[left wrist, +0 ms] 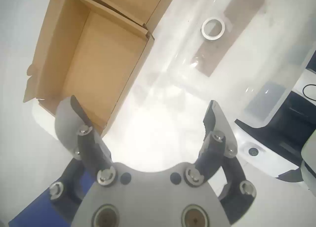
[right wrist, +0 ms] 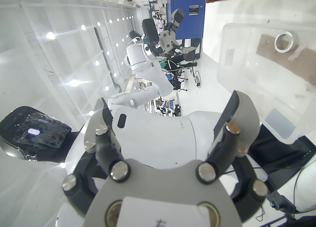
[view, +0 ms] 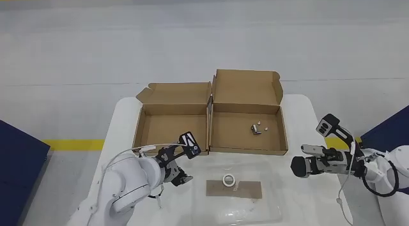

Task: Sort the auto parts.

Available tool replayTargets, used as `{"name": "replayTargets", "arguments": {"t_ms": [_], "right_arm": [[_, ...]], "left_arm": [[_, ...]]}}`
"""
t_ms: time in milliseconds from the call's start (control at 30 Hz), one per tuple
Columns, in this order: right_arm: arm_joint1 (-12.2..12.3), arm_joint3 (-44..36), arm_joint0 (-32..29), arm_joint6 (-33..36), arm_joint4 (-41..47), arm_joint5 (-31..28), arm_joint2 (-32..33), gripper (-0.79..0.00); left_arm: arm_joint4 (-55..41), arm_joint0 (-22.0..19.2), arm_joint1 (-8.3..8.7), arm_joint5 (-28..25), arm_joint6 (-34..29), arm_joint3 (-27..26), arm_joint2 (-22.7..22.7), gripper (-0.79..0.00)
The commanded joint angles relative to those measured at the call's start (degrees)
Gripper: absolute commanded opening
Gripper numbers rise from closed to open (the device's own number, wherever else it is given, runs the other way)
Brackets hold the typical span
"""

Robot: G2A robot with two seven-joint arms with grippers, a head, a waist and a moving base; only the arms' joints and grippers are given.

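Note:
A white ring (view: 229, 179) lies on a brown card (view: 234, 189) inside a clear plastic tray (view: 271, 210) at the table's front. The ring (left wrist: 213, 28) is well ahead of my left gripper (left wrist: 143, 107), which hovers open and empty over the white table beside the left cardboard box (left wrist: 98, 47). From the right wrist view the ring (right wrist: 286, 41) has a small pale part (right wrist: 297, 51) next to it. My right gripper (right wrist: 170, 104) is open and empty, off the tray's right side. Small metal parts (view: 257, 127) sit in the right box (view: 220, 130).
Two open cardboard boxes stand side by side at the back; the left box (view: 169, 130) holds nothing I can see. My left gripper (view: 181, 178) is left of the tray, my right gripper (view: 297, 166) to its right. The table (view: 300, 108) has bare room around the tray.

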Motion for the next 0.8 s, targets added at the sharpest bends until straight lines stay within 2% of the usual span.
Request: {"name": "replayTargets", "arguments": {"t_ms": [0,233,333,400,500,633,767], "right_arm": [[0.0,0.0,0.0,0.0,0.0,0.0,0.0,0.0],[0.0,0.0,0.0,0.0,0.0,0.0,0.0,0.0],[0.0,0.0,0.0,0.0,0.0,0.0,0.0,0.0],[0.0,0.0,0.0,0.0,0.0,0.0,0.0,0.0],[0.0,0.0,0.0,0.0,0.0,0.0,0.0,0.0],[0.0,0.0,0.0,0.0,0.0,0.0,0.0,0.0],[0.0,0.0,0.0,0.0,0.0,0.0,0.0,0.0]], "left_arm": [[0.0,0.1,0.0,-0.1,0.0,0.0,-0.1,0.0],[0.4,0.0,0.0,0.1,0.6,-0.2,0.4,0.0],[-1.1,-2.2,0.11,2.7,-2.8,0.6,4.3,0.0],[-5.6,-6.3,0.43,6.5,-6.6,2.8,9.1,0.0],[-10.7,-14.8,1.0,11.3,-11.4,5.4,16.6,0.0],[-17.5,-23.9,1.64,11.4,-11.4,10.3,23.8,0.0],[-23.0,-30.8,1.88,13.5,-11.4,13.1,30.5,0.0]]}}
